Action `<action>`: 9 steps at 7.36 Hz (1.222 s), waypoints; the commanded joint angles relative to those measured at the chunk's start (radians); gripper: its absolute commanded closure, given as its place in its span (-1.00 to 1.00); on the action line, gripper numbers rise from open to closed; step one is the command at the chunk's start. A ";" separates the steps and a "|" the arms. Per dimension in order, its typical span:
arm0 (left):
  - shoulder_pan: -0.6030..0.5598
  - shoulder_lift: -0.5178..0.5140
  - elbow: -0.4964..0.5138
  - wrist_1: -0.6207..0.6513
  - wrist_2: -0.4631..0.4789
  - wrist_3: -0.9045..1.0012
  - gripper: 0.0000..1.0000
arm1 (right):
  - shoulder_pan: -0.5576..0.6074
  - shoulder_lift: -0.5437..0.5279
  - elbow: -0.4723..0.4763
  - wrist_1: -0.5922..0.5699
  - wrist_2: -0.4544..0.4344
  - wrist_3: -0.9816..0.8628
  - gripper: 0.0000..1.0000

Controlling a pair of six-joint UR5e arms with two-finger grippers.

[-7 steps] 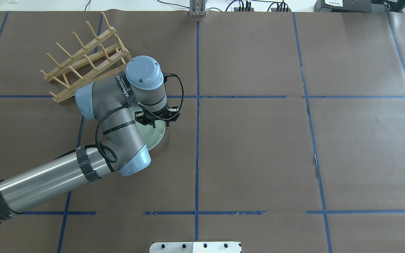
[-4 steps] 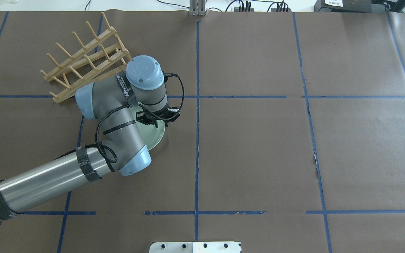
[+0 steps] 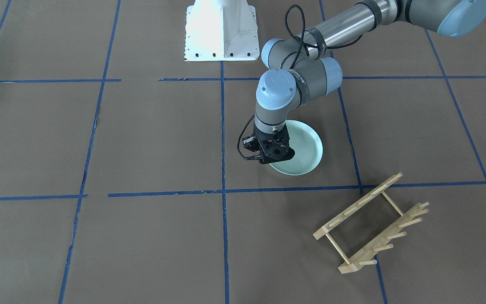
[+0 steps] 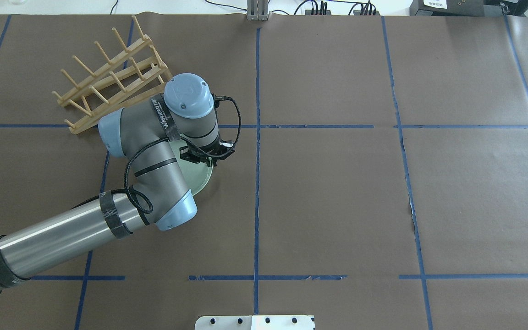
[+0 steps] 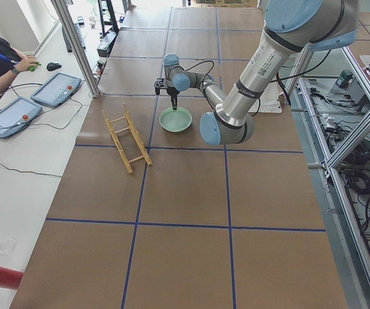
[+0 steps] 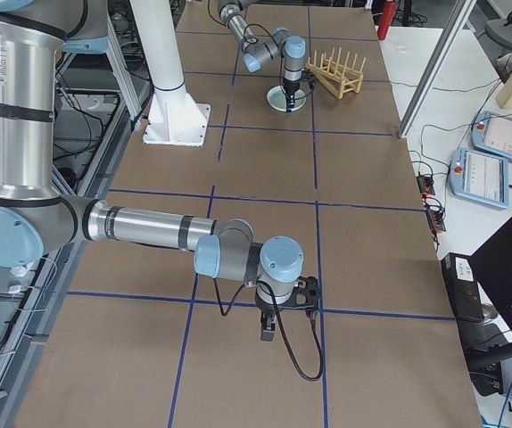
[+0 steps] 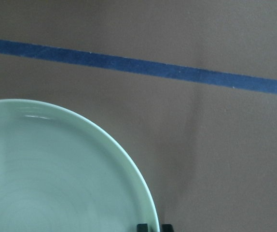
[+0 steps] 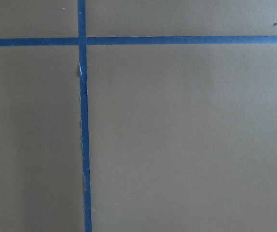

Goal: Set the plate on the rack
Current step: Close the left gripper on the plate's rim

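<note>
Round pale mint-green plate (image 3: 306, 147) face up on the brown-paper-covered table (image 3: 141, 139), inside one square of the blue tape grid (image 3: 222, 126) and not yet on the rack. Faint concentric rings visible inside it in the left wrist view. Impossible to say whether flat on the paper or slightly raised.

Black two-finger left gripper (image 3: 276, 161) pointing straight down at the plate's rim, on the side toward the table's middle. In the left wrist view, two dark fingertips (image 7: 142, 227) close together at the bottom edge, one just inside the rim and one just outside, closing on the rim between them.

Small light-wood dish rack (image 3: 369, 223) of two parallel rails, thin dowels and rows of pegs, standing on the table well apart from the plate, on the far side from the robot's base, set at an angle to the tape lines.

Right gripper (image 6: 269, 332) on the near arm in the right-side view, pointing down over brown paper beside a tape line, far from plate and rack. Jaws not to be judged from there.
</note>
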 commanded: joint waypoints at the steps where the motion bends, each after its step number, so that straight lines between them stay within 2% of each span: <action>1: 0.001 0.000 -0.001 0.002 0.000 0.000 0.70 | 0.000 0.000 0.000 0.000 0.000 0.000 -1.00; 2: 0.001 0.001 -0.004 0.002 0.000 0.000 1.00 | 0.000 0.000 0.000 0.000 0.000 0.000 -1.00; 4: 0.001 0.003 -0.033 0.014 -0.003 0.002 1.00 | 0.000 0.000 0.000 -0.001 0.000 0.000 -1.00; 5: 0.001 0.004 -0.076 0.074 -0.003 0.002 1.00 | 0.000 0.000 0.000 0.000 0.000 0.000 -1.00; 9: -0.022 0.003 -0.324 0.438 0.006 0.012 1.00 | 0.000 0.000 0.000 0.000 0.000 -0.002 -1.00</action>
